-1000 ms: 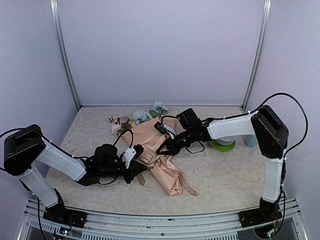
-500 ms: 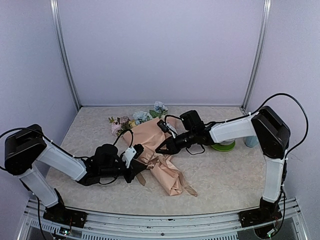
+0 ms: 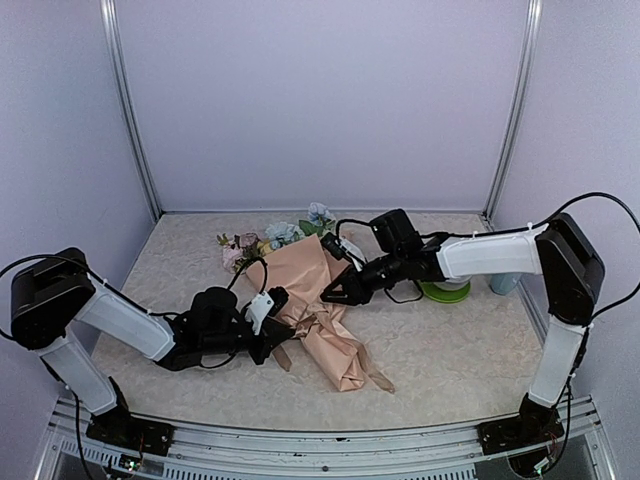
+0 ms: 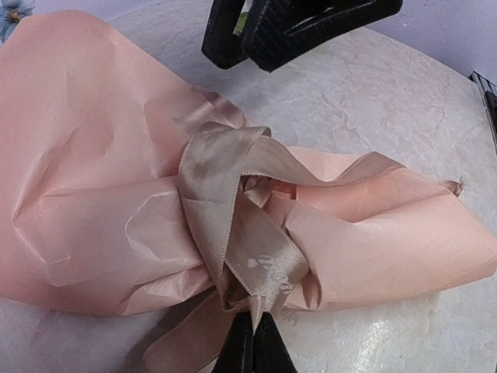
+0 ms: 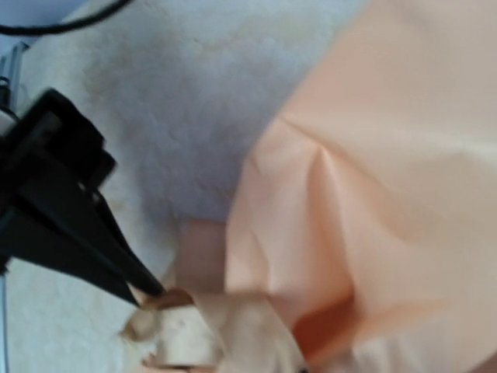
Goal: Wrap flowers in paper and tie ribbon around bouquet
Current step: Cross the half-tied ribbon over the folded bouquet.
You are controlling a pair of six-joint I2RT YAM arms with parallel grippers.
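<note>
- Right gripper (image 3: 336, 292) has backed off the ribbon (image 4: 225, 217) knot, jaws parted and empty
- Left gripper (image 4: 252, 325) jaws clamp a ribbon tail; pull it gently away from the bouquet (image 3: 300, 272)

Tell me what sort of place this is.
Probably a robot lab cell: arms bolted to a metal rail, bare lilac walls, one bouquet on a marbled table.

bouquet (image 3: 303, 272) on desk (image 3: 460, 340), flowers (image 3: 283, 234) at far end, tail nearward | ribbon (image 4: 213, 179) around its middle | left claw (image 4: 253, 346) left of ribbon | right claw (image 3: 328, 296) right of it, farther back
</note>
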